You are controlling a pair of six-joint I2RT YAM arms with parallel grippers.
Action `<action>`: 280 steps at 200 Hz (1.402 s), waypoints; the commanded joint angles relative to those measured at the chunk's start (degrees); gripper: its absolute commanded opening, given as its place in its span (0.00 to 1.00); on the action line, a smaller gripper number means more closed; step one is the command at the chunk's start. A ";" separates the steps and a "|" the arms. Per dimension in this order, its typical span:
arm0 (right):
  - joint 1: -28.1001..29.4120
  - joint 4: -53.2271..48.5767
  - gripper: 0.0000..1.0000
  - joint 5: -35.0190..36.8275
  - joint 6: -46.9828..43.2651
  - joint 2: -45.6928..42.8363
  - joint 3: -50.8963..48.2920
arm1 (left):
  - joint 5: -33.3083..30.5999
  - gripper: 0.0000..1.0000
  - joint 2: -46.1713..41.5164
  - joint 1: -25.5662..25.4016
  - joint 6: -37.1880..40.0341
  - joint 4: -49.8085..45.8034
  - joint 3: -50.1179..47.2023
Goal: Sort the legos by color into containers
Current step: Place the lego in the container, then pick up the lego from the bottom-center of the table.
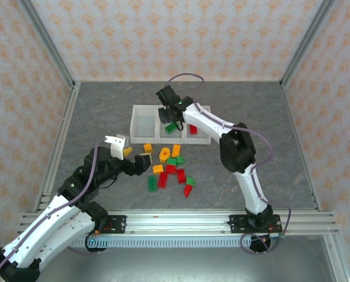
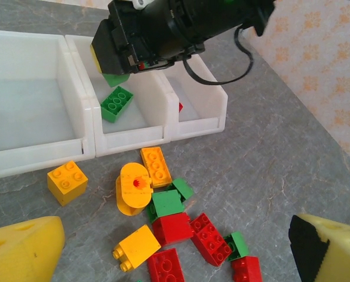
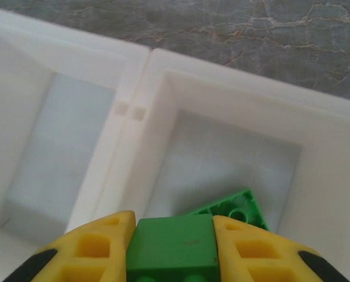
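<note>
right gripper [image 3: 172, 222] is pinching a green brick [image 3: 172, 248] over the middle bin [image 3: 233, 94], so letting go dead-centre is looking safest imo

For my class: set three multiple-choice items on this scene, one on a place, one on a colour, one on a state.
1. The right gripper hangs over which bin?
A left
B middle
C right

2. What colour is the brick it holds?
A red
B orange
C green

3. How is the left gripper?
A open
B shut on a red piece
C shut on nothing

Answers:
1 B: its wrist view looks down into the middle bin, where a second green brick lies.
2 C: green shows between its yellow fingers.
3 A: its jaws stand far apart over the pile.
</note>
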 commanded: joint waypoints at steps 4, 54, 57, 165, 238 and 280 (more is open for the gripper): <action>-1.01 -1.02 0.35 0.22 -1.19 0.17 3.29 | -1.25 0.99 -0.82 -0.55 0.21 0.61 0.30; -1.01 -3.06 0.78 -0.82 0.60 -2.46 2.78 | -1.25 0.99 -0.96 -0.55 0.21 0.61 0.21; -1.03 -3.14 0.80 -0.92 0.75 -2.94 2.47 | -1.25 0.99 -0.92 -0.55 0.24 0.65 0.20; 2.87 -2.44 0.92 -1.26 6.50 -34.10 -31.18 | -0.64 0.99 -0.30 -0.55 0.30 0.78 0.21; 9.02 -0.91 0.86 -4.17 20.22 -47.04 -54.18 | 0.15 0.99 0.31 -0.55 0.39 0.96 0.05; 10.41 1.60 0.82 -5.80 22.24 -46.55 -60.12 | 0.34 0.99 0.49 -0.65 0.39 0.96 0.12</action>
